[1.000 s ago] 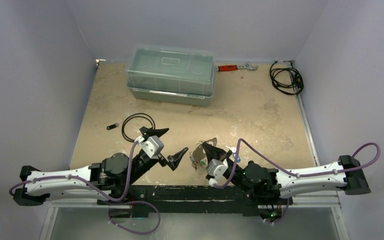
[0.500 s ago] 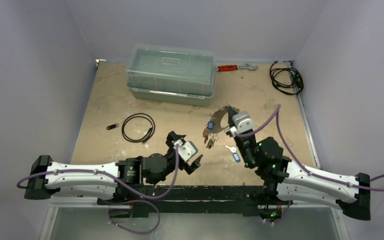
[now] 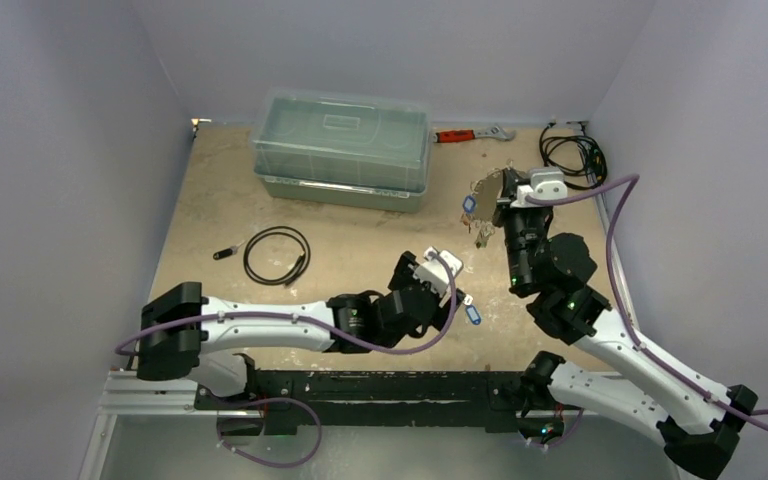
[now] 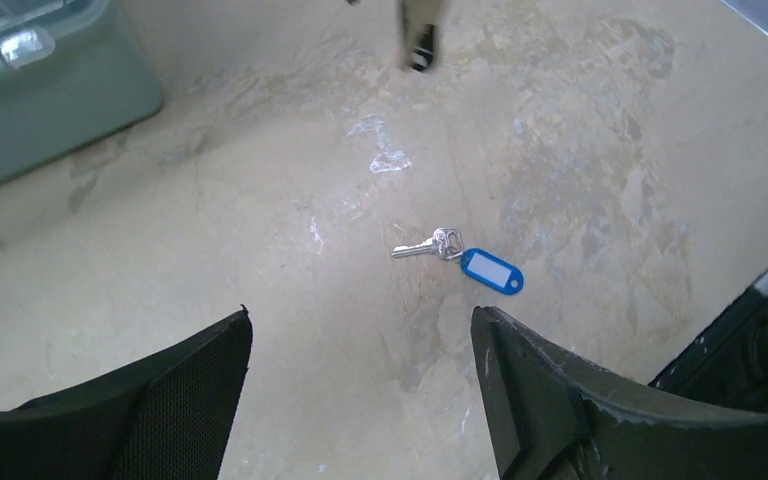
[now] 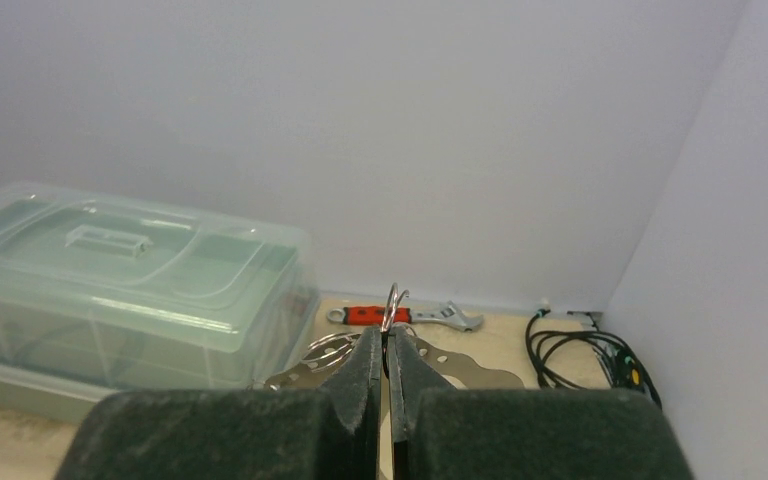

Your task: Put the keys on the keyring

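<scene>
one blue-tagged key (image 4: 422,246) lies on the table (image 4: 210,240) under the left gripper (image 4: 360,335) (jaws apart). right gripper (image 5: 388,346) clamped on the keyring (image 5: 465,371), held above the table's far right.

Right of the translucent plastic lidded box (image 3: 341,150): orange-handled metal wrench (image 3: 472,133), then coiled black cable (image 3: 570,160). Before the box: thin black cable loop (image 3: 276,256); before-right: blue-tagged silver key (image 4: 460,258).
</scene>
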You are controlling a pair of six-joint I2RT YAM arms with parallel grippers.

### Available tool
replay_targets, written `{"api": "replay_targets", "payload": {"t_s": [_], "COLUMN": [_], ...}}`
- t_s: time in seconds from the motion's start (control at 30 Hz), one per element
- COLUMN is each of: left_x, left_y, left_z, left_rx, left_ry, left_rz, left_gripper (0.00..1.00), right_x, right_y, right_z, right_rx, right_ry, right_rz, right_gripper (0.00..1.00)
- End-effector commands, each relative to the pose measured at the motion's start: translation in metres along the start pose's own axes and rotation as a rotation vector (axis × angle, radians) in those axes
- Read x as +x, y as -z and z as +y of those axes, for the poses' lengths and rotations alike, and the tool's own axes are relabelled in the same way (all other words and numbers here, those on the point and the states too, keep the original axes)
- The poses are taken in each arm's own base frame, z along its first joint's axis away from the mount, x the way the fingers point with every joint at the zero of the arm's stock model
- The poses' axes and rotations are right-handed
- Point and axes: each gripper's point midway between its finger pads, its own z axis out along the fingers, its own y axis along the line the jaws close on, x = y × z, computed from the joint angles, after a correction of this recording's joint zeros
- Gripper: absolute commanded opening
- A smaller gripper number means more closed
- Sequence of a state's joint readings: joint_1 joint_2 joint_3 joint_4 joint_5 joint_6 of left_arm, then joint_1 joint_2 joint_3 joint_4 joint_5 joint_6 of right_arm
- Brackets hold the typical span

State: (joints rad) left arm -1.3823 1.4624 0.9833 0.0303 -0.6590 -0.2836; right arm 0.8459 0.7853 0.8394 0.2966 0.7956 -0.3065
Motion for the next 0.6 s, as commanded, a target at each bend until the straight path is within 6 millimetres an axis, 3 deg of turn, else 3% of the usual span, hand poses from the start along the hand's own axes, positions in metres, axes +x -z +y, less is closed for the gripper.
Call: {"api": "replay_targets", "payload": {"t_s": [0.0, 0.1, 0.17, 0.3, 0.37, 0.4, 0.57], "left_x": [0.003, 0.018, 0.016, 0.021, 0.034, 0.045, 0.051], "left_y": [-0.026, -0.044, -0.052, -0.071, -0.081, -0.088, -0.102], "left_z": [0.019, 0.025, 0.02, 0.0, -0.008, -0.014, -0.04], "left_rx": [-0.089, -0.076, -0.068, -0.057, -0.085, -0.095, -0.063], "left_ry": [0.391, 0.53, 0.567, 0.66, 0.684, 0.691, 0.698], "left_rz": [0.069, 0.11, 0.093, 0.136, 0.208, 0.247, 0.293], "left_gripper": [0.78, 0.75, 0.74, 0.68, 0.63, 0.63, 0.62], "right_x": [-0.026, -0.027, -0.026, -0.026, -0.027, -0.026, -0.027], "right_y": [-0.002, 0.002, 0.005, 0.009, 0.01, 0.011, 0.016], "right_z": [-0.016, -0.018, -0.019, -0.024, -0.025, -0.026, -0.034], "right_rx": [0.038, 0.025, 0.021, 0.03, 0.029, 0.03, 0.048], "right_ry": [-0.11, -0.125, -0.136, -0.145, -0.149, -0.151, -0.156], "right_rz": [-0.054, -0.065, -0.077, -0.088, -0.092, -0.093, -0.102], "right_gripper": [0.0, 0.0, 0.0, 0.0, 0.0, 0.0, 0.0]}}
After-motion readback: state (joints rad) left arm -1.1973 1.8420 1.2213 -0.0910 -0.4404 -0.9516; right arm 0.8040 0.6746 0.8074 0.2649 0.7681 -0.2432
